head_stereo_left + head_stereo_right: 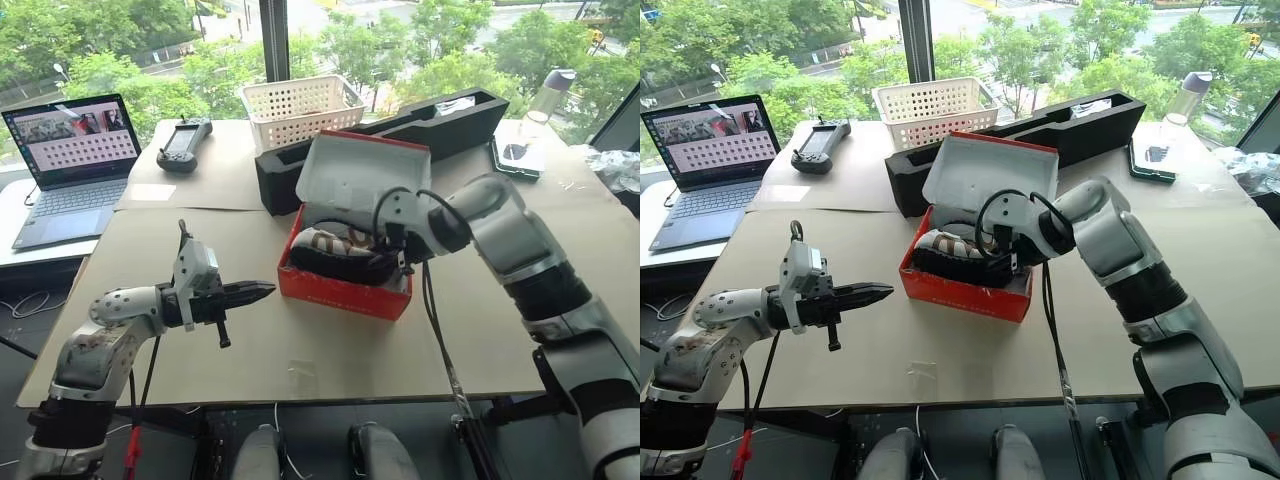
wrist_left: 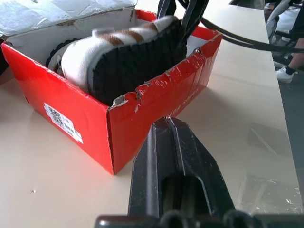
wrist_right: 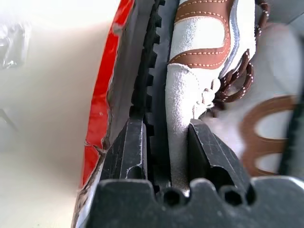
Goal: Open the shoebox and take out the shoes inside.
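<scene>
Behind the open red shoebox (image 1: 340, 290) at mid-table stand a black foam tray (image 1: 400, 135) and white basket (image 1: 300, 108), its raised lid hiding part of the tray, while the right gripper (image 3: 166, 142) clamps a shoe (image 3: 190, 85) inside and the left gripper (image 1: 255, 292), fingers pressed together, hovers beside it.

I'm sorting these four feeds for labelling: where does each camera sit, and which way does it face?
Head pair: looks forward and down over the table, both arms showing.
Left wrist: looks along the shut left gripper at the shoebox corner.
Right wrist: looks into the box, right gripper clamping a shoe.
Shared: the red box and shoe.
</scene>
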Robot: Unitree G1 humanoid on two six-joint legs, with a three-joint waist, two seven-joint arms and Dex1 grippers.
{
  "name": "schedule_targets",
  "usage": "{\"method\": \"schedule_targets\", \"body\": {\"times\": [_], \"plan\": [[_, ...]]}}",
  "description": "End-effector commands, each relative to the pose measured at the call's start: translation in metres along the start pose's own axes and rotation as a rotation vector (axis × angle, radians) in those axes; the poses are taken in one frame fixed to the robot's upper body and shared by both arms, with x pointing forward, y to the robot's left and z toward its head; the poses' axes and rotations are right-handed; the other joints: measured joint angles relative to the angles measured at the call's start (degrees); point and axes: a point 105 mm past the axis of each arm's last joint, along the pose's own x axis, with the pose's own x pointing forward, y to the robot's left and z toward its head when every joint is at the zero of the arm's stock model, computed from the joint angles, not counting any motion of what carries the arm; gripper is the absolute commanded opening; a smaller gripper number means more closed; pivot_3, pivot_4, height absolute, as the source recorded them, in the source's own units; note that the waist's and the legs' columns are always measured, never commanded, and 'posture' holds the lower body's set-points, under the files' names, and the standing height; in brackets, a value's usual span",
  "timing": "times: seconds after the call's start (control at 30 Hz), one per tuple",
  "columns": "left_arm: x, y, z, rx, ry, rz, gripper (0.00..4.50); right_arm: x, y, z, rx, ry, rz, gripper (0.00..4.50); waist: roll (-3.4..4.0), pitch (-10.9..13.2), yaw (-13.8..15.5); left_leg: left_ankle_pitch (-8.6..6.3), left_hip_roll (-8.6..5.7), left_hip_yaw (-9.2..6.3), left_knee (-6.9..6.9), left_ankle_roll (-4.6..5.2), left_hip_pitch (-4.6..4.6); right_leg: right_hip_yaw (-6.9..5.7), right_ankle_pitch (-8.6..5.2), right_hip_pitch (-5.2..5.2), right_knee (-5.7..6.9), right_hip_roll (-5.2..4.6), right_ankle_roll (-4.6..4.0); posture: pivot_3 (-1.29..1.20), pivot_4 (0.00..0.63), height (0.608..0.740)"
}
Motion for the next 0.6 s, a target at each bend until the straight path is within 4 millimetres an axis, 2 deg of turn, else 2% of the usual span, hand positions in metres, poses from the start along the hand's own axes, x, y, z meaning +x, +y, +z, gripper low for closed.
{"method": "schedule_targets", "body": {"times": [0.03,0.13,0.27,0.37,0.47,0.6], "plan": [[0.002,0.0,0.008,0.036,-0.021,-0.011,0.0,-0.02,-0.006,0.016,-0.036,-0.043,-0.07,1.18,0.0,0.0,0.0,0.0,0.0,0.0,0.0,0.0,0.0,0.0,0.0,0.0,-0.01,0.0,0.0,0.0,0.15,0.733],[0.003,0.0,0.008,0.037,-0.022,-0.015,0.0,-0.038,-0.012,0.023,-0.014,-0.076,-0.132,1.18,0.0,0.0,-0.01,0.0,0.0,0.01,0.0,0.0,0.0,0.0,0.0,-0.01,0.0,0.0,0.0,0.0,0.15,0.733],[0.004,0.0,0.007,0.036,-0.022,-0.016,0.0,-0.079,-0.033,0.029,0.09,-0.165,-0.309,1.18,0.0,0.01,0.06,0.0,-0.02,0.01,0.0,0.0,-0.02,0.01,0.01,-0.02,-0.01,-0.02,0.0,0.0,0.15,0.733],[0.004,-0.001,0.007,0.033,-0.022,-0.018,0.0,-0.107,-0.043,0.024,0.138,-0.199,-0.442,1.18,0.0,0.0,0.27,0.0,-0.01,0.01,0.0,0.0,-0.02,0.0,0.0,-0.01,-0.03,-0.02,-0.01,0.0,0.15,0.733],[0.005,-0.001,0.004,0.026,-0.02,-0.021,0.0,-0.14,-0.061,0.002,0.162,-0.147,-0.699,1.18,0.0,0.0,0.43,-0.01,-0.01,0.02,-0.01,-0.01,-0.02,0.0,-0.06,-0.01,-0.08,-0.03,-0.1,0.0,0.15,0.733],[0.007,0.0,0.005,0.024,-0.023,-0.025,0.0,-0.155,-0.07,-0.042,0.142,0.1,-0.922,1.18,-0.01,0.0,0.72,-0.01,-0.02,0.04,-0.01,-0.01,-0.02,0.01,-0.15,0.01,-0.1,-0.04,-0.25,0.0,0.15,0.733]]}}
